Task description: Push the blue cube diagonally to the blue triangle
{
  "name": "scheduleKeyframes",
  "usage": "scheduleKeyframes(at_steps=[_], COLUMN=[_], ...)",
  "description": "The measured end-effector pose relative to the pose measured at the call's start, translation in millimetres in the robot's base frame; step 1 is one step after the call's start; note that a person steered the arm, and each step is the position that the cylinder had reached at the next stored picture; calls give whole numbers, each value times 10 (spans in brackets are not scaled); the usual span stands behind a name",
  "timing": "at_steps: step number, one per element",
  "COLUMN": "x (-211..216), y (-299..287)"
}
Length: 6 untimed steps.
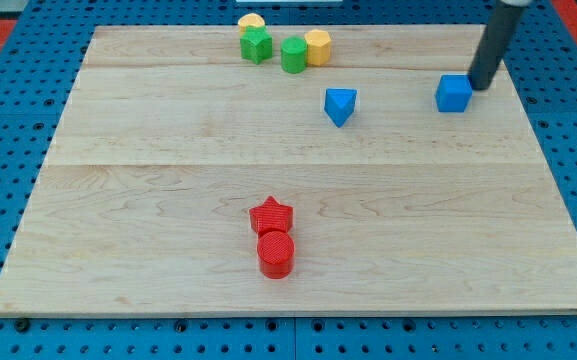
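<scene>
The blue cube (454,93) sits flat on the wooden board toward the view's upper right, one bright face turned to the camera and a lighter top face showing. The blue triangle (340,105) lies to the view's left of it and a touch lower, well apart from it, with bare wood between the two. It is a small wedge with a flat top, its point aimed at the view's bottom. Both blocks are the same saturated blue.
</scene>
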<state>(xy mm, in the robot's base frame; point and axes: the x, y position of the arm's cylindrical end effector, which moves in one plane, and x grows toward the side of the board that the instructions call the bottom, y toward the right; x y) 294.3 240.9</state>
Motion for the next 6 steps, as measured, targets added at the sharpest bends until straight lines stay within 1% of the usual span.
scheduleKeyframes(at_steps=[1, 2, 3, 4, 5, 6], x=[219, 796, 698, 112, -177, 343], y=[208, 332, -87, -203, -189, -126])
